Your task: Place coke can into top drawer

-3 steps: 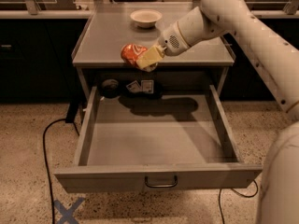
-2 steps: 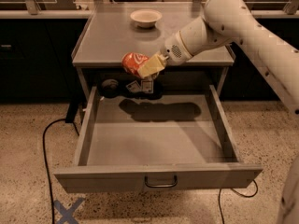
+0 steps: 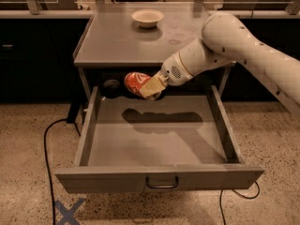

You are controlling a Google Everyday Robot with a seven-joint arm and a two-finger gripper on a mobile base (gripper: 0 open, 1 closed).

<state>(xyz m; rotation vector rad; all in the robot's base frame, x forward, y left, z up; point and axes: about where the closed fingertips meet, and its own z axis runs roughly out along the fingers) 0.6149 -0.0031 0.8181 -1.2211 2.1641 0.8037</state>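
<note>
The red coke can [image 3: 136, 82] lies tilted in my gripper [image 3: 149, 87], held in the air over the back of the open top drawer [image 3: 159, 144]. The gripper's pale fingers [image 3: 153, 85] are shut on the can. My white arm comes in from the right across the cabinet's front edge. The drawer is pulled fully out; its grey front panel carries a small dark handle [image 3: 162, 182]. The can's shadow falls on the drawer floor below.
A white bowl [image 3: 147, 17] sits at the back of the grey cabinet top [image 3: 117, 41]. A black cable [image 3: 49, 149] runs over the speckled floor on the left. A blue X mark [image 3: 68, 212] is on the floor by the drawer's front left corner.
My gripper has carried the can down off the cabinet top's front edge and lower, over the back of the open drawer. The drawer and bowl have not moved.
</note>
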